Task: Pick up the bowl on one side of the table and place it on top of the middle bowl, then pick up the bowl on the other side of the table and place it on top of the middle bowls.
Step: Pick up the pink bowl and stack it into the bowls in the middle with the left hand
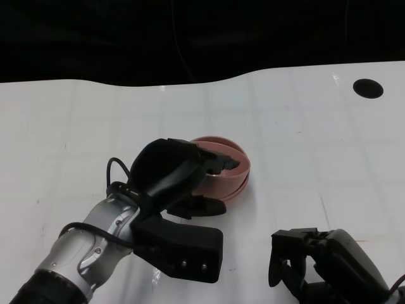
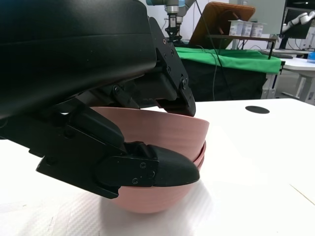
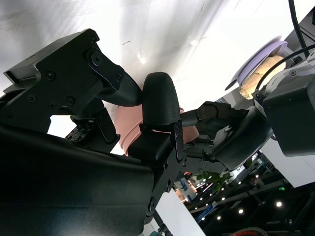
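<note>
Nested pink bowls (image 1: 223,182) stand in the middle of the white table (image 1: 304,139). My left hand (image 1: 172,172) reaches over them from the near left. In the left wrist view it is open, its thumb (image 2: 147,169) just outside the wall of the top bowl (image 2: 167,129) and the fingers (image 2: 170,88) over the rim; this bowl sits inside a lower bowl (image 2: 147,202). My right hand (image 1: 316,261) hangs at the near right, apart from the stack, fingers closed and holding nothing. The right wrist view shows a strip of pink bowl (image 3: 132,133) past that hand's fingers (image 3: 158,101).
A round black hole (image 1: 367,88) lies in the table's far right corner. The table's far edge curves against a dark background. Beyond it the left wrist view shows a green-draped table (image 2: 226,58) and equipment.
</note>
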### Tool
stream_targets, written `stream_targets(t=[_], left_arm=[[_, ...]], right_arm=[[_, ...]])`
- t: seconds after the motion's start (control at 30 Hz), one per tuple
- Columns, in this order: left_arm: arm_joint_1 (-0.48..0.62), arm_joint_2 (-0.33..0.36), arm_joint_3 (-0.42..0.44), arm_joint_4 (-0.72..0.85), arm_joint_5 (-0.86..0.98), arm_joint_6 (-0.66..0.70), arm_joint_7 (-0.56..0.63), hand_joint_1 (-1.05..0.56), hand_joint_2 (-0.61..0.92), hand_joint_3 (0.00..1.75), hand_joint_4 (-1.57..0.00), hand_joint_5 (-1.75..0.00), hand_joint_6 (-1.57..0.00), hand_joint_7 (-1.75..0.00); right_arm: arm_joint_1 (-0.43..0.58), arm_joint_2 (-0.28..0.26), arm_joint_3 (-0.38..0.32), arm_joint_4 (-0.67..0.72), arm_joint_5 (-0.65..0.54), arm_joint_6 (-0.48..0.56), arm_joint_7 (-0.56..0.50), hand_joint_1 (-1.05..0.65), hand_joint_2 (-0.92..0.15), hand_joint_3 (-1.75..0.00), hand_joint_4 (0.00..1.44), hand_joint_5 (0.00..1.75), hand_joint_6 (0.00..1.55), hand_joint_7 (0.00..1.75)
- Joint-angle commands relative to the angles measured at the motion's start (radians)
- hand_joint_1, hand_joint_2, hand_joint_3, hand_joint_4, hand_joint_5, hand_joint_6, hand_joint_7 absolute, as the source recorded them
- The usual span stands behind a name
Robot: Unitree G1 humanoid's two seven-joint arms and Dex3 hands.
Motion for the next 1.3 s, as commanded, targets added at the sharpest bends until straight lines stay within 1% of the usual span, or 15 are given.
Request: stream_targets(t=[0.03, 0.13, 0.47, 0.57, 0.77, 0.93, 1.1, 1.17, 1.3], left_arm=[[0.017, 0.018, 0.000, -0.017, -0.007, 0.017, -0.035, -0.91, 0.92, 0.56, -0.50, 0.00, -0.59, 0.00], [0.021, 0.018, 0.003, -0.027, -0.014, 0.027, -0.052, -0.92, 0.92, 0.57, -0.46, 0.00, -0.57, 0.00], [0.028, 0.019, -0.003, -0.015, -0.009, 0.040, -0.055, -0.92, 0.92, 0.57, -0.45, 0.00, -0.57, 0.00], [0.028, 0.018, -0.011, 0.000, 0.003, 0.046, -0.048, -0.92, 0.92, 0.58, -0.38, 0.00, -0.55, 0.00], [0.030, 0.013, -0.033, 0.041, 0.028, 0.058, -0.029, -0.91, 0.92, 0.61, -0.21, 0.00, -0.43, 0.00], [0.034, 0.006, -0.046, 0.067, 0.033, 0.061, -0.016, -0.93, 0.92, 0.71, -0.08, 0.00, -0.32, 0.00], [0.036, -0.001, -0.052, 0.092, 0.031, 0.057, -0.003, -0.92, 0.92, 0.74, -0.03, 0.00, -0.28, 0.00], [0.034, -0.004, -0.056, 0.109, 0.033, 0.054, 0.011, -0.91, 0.92, 0.74, -0.02, 0.00, -0.27, 0.00], [0.025, -0.005, -0.058, 0.129, 0.029, 0.050, 0.023, -0.91, 0.92, 0.75, 0.00, 0.00, -0.27, 0.00]], right_arm=[[0.004, -0.017, -0.007, 0.003, 0.014, -0.010, -0.001, -0.16, -0.50, -1.28, 0.83, 1.75, 0.67, 1.63], [0.002, -0.017, -0.007, 0.005, 0.013, -0.011, -0.003, -0.16, -0.49, -1.28, 0.84, 1.75, 0.67, 1.64], [0.000, -0.020, -0.006, 0.011, 0.014, -0.016, -0.001, -0.16, -0.49, -1.28, 0.83, 1.75, 0.66, 1.64], [-0.004, -0.019, -0.008, 0.016, 0.007, -0.026, -0.013, -0.16, -0.49, -1.28, 0.83, 1.75, 0.66, 1.63], [-0.005, -0.017, -0.009, 0.023, 0.001, -0.031, -0.020, -0.16, -0.49, -1.27, 0.83, 1.75, 0.66, 1.63], [-0.003, -0.016, -0.009, 0.025, 0.002, -0.038, -0.023, -0.16, -0.50, -1.26, 0.82, 1.75, 0.67, 1.63], [-0.001, -0.015, -0.009, 0.024, 0.005, -0.038, -0.020, -0.16, -0.51, -1.24, 0.82, 1.75, 0.67, 1.63], [-0.003, -0.014, -0.009, 0.025, 0.006, -0.040, -0.020, -0.16, -0.53, -1.20, 0.82, 1.75, 0.66, 1.65], [-0.003, -0.016, -0.009, 0.017, 0.013, -0.031, -0.008, -0.17, -0.55, -1.18, 0.82, 1.75, 0.66, 1.66]])
